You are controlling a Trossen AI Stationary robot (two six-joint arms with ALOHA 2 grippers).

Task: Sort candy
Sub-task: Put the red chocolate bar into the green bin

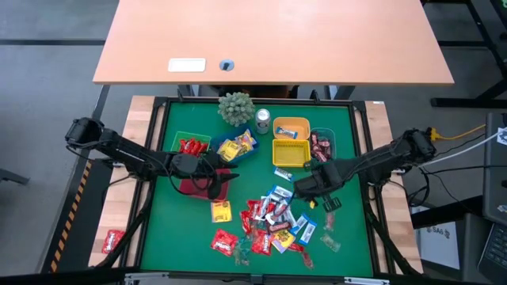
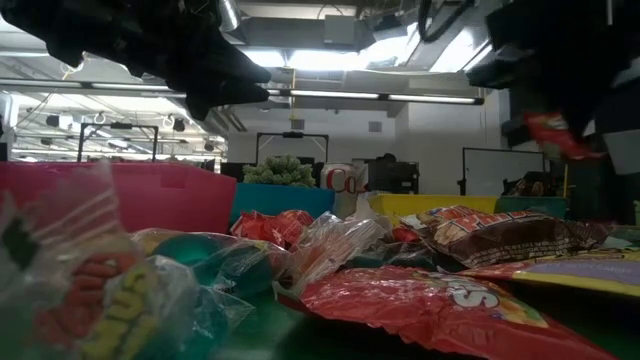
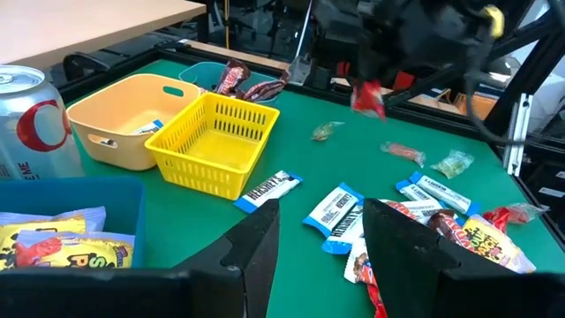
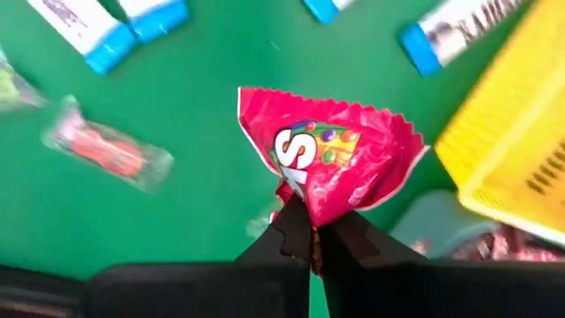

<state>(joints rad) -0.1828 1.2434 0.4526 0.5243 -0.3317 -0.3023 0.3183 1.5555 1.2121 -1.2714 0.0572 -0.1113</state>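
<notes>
We have one red candy (image 4: 331, 168) pinched in the closed right gripper (image 4: 313, 234), lifted above the mat's (image 1: 174, 237) middle near the yellow basket (image 1: 291, 152); the left gripper (image 3: 322, 234) waits open; next, carry it to the matching bin

A light wooden desk (image 1: 273, 39) stands beyond the green work table (image 1: 166, 237), with a white label (image 1: 187, 65) and a round cable hole (image 1: 227, 65) on its top. The floor (image 1: 47, 47) around is grey. In the low view, long ceiling lights (image 2: 380, 97) glow over white walls (image 2: 430, 135) and dark metal frames (image 2: 292, 145).
</notes>
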